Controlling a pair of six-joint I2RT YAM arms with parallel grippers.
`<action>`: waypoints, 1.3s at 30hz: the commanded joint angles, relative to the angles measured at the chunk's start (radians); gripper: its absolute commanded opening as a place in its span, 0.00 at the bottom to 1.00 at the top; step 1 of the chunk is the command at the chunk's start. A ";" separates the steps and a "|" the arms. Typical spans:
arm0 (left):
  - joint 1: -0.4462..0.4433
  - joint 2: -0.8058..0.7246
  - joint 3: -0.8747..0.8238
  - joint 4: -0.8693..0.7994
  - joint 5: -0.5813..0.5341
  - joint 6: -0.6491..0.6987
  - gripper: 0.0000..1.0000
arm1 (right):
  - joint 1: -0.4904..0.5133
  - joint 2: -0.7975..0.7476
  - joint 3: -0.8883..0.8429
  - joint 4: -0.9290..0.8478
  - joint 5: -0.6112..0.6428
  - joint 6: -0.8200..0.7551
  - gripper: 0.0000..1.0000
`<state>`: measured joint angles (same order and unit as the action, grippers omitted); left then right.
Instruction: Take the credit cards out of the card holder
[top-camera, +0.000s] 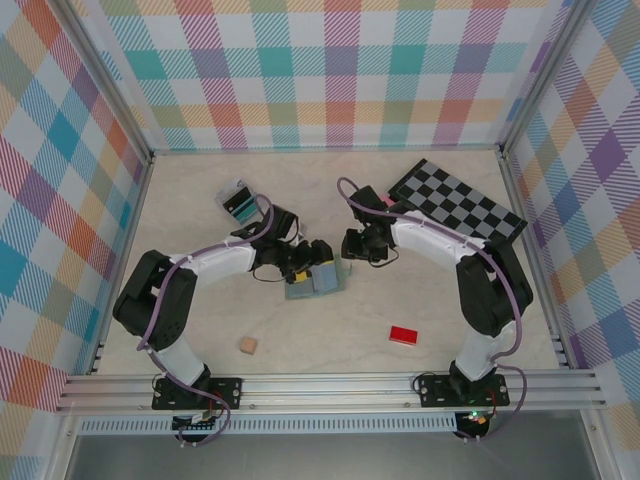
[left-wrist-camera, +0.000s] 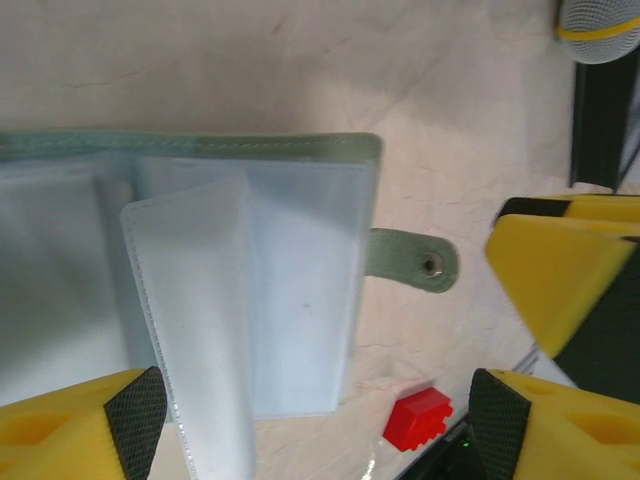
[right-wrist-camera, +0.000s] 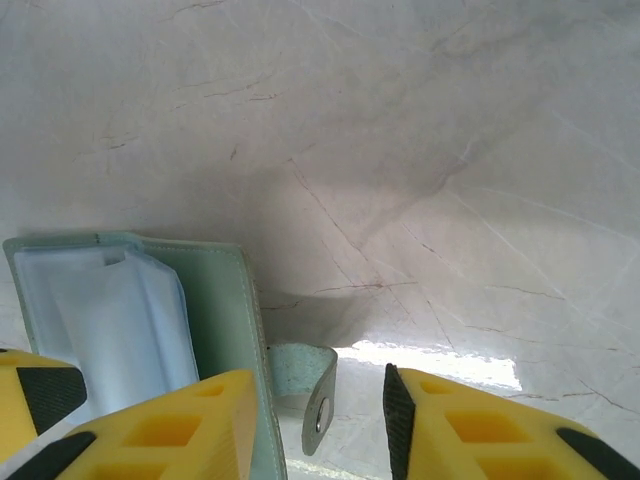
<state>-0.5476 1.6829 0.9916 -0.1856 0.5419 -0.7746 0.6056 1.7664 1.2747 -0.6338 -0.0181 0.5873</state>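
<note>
Our left gripper hangs over the open wallet, jaws wide apart and holding nothing. Our right gripper has its jaws partly apart over the clasp tab, gripping nothing. The wallet lies mid-table, lengthwise across the left wrist view with the tab pointing right. The cards lie well apart from it.

Seen from above, the light is bright, even and diffuse, leaving the pale table evenly lit with only faint, soft-edged shadows, and the picture is sharp throughout. In the left wrist close-up the card holder looks washed out and slightly hazy, with the nearest parts at the bottom edge out of focus. In the right wrist view a white patch of glare shines on the tabletop, a soft grey shadow lies beside the card holder, and the bottom foreground is blurred.
</note>
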 joint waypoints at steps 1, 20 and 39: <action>-0.014 -0.009 -0.023 0.143 0.080 -0.062 0.84 | -0.002 -0.045 -0.026 0.031 0.001 0.004 0.40; 0.062 -0.103 -0.097 0.135 0.005 -0.071 0.86 | 0.087 -0.086 -0.036 0.124 -0.056 -0.049 0.38; 0.183 -0.195 -0.259 0.049 -0.084 -0.080 0.67 | 0.175 0.165 0.176 -0.091 0.112 -0.010 0.48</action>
<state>-0.3721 1.5017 0.7330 -0.1253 0.4583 -0.8524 0.7807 1.9049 1.4284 -0.6315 0.0273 0.5640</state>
